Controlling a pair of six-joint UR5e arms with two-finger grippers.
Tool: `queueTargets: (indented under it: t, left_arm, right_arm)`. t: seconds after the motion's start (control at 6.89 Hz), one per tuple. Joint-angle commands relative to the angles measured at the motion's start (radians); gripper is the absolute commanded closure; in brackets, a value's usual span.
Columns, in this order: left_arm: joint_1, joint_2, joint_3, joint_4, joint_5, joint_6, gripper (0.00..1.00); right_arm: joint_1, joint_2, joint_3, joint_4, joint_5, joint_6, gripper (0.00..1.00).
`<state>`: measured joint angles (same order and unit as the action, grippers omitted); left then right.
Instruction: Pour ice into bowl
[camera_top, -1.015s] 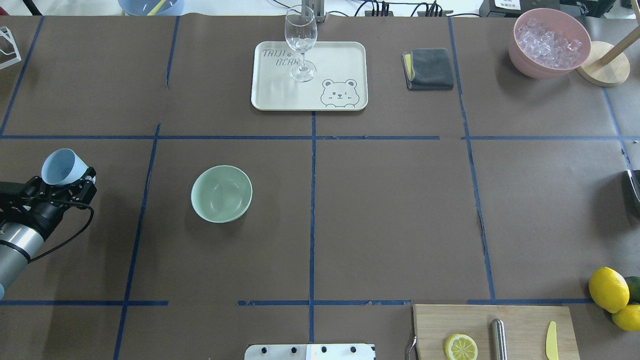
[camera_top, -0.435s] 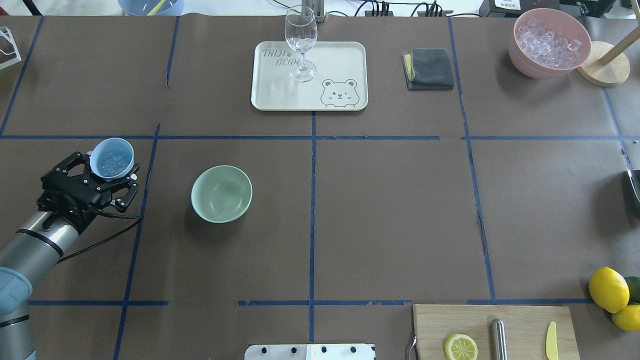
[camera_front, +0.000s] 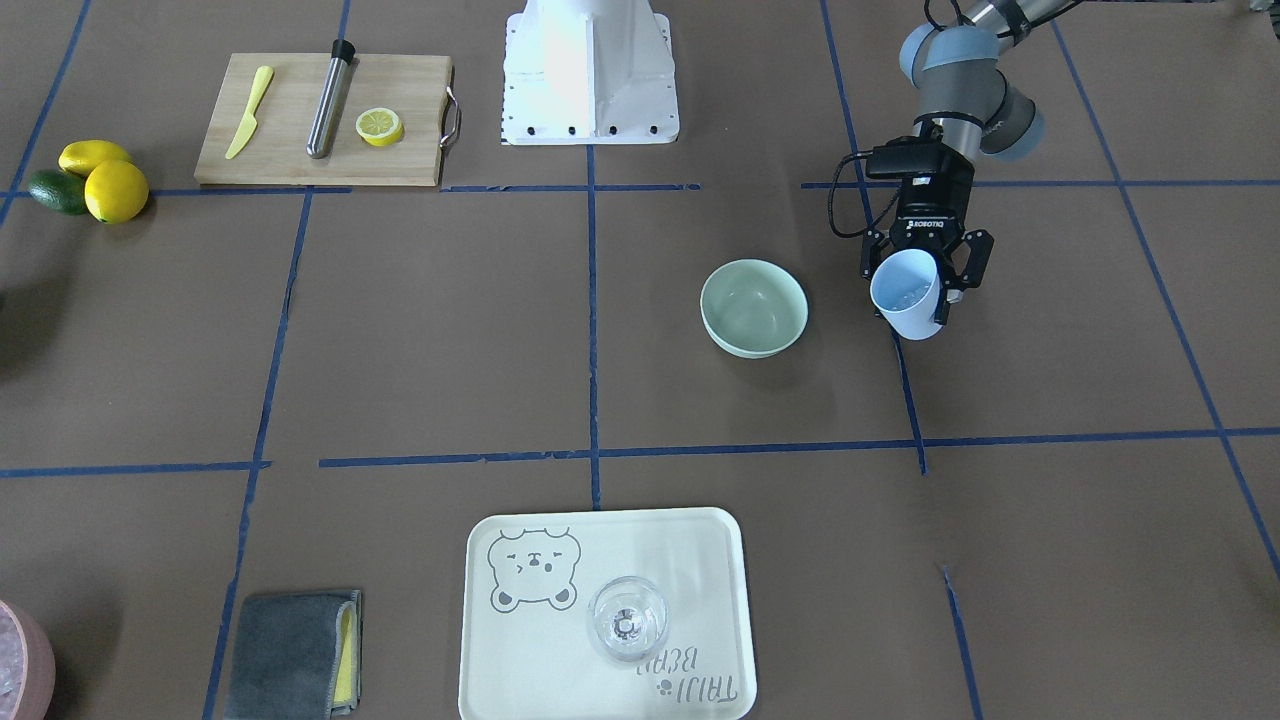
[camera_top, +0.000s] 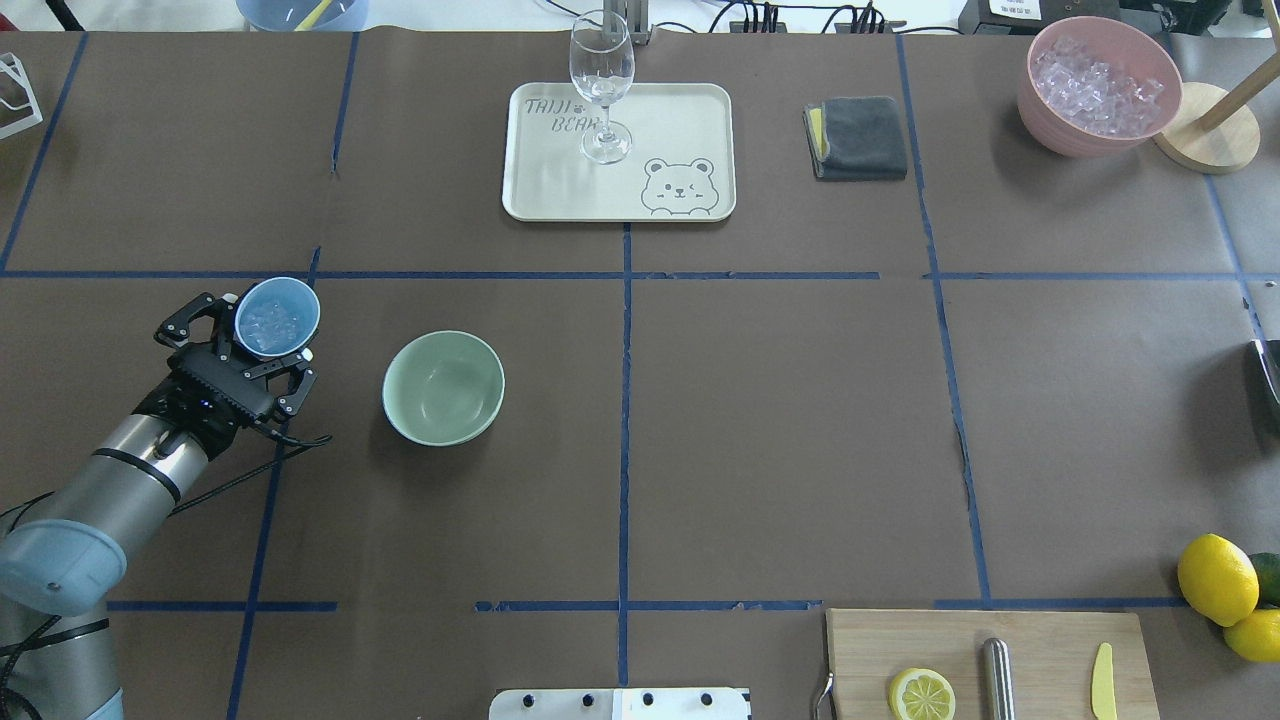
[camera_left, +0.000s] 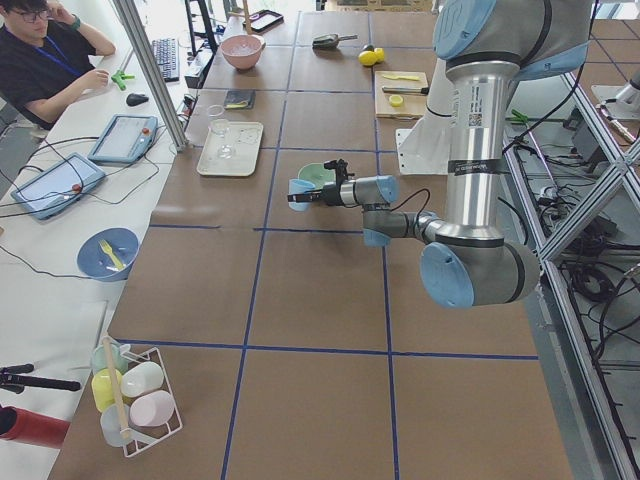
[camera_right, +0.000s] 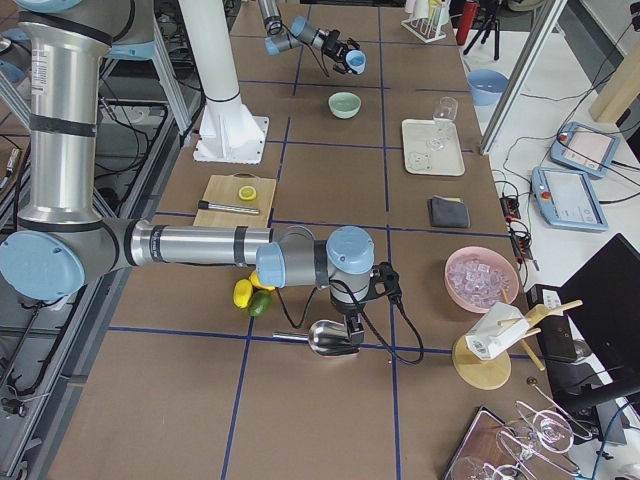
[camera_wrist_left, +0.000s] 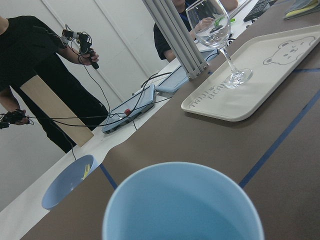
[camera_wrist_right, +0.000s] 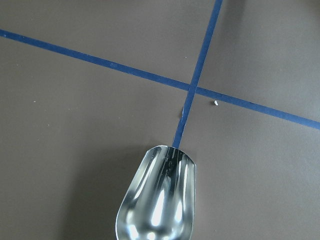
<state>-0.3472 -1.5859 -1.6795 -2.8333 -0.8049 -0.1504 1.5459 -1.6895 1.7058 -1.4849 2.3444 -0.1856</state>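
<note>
The pale mint-green bowl (camera_top: 443, 387) (camera_front: 753, 305) stands empty on the brown table. My left gripper (camera_top: 262, 336) (camera_front: 916, 283) is shut on a light blue cup (camera_top: 277, 317) (camera_front: 907, 296), held above the table a short way to the bowl's left in the overhead view. Small clear cubes of ice (camera_top: 268, 322) lie inside the cup. In the left wrist view the cup's rim (camera_wrist_left: 182, 200) fills the bottom. The right wrist view shows only a metal scoop (camera_wrist_right: 157, 200) over the table. The right gripper (camera_right: 350, 322) is by the scoop, and whether it is open or shut cannot be told.
A cream tray (camera_top: 560, 190) with a wine glass (camera_top: 602, 85) sits at the far centre, with a grey cloth (camera_top: 857, 137) and a pink container of crushed ice (camera_top: 1100, 85) to its right. A cutting board (camera_top: 1040, 640) and lemons (camera_top: 1217, 578) lie near right.
My left arm has swung right, toward the bowl, carrying the cup. The cup has turned from upright to tilted toward the bowl.
</note>
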Motion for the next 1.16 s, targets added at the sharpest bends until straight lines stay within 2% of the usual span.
queueTargets:
  t: [0.0,0.29,0.44,0.58,0.87,1.02]
  left_arm:
    - [0.001,-0.067,0.004,0.110,0.003,0.090,1.00]
    - [0.002,-0.069,0.007,0.112,0.007,0.263,1.00]
    - [0.013,-0.071,0.004,0.112,0.073,0.448,1.00]
    - [0.019,-0.103,0.006,0.110,0.096,0.571,1.00]
    - [0.031,-0.195,0.059,0.156,0.096,0.612,1.00]
    - [0.037,-0.210,0.058,0.160,0.098,0.700,1.00]
  right_arm:
    - [0.002,-0.001,0.000,0.000,0.001,0.000,0.00]
    - [0.003,-0.001,0.000,0.000,-0.001,0.000,0.00]
    - [0.003,-0.001,-0.002,-0.002,-0.001,0.000,0.00]
    - [0.003,-0.001,-0.002,-0.002,-0.001,0.000,0.00]
    - [0.003,-0.001,0.000,-0.002,0.001,0.002,0.00]
    - [0.003,-0.001,-0.002,-0.002,0.000,0.002,0.00]
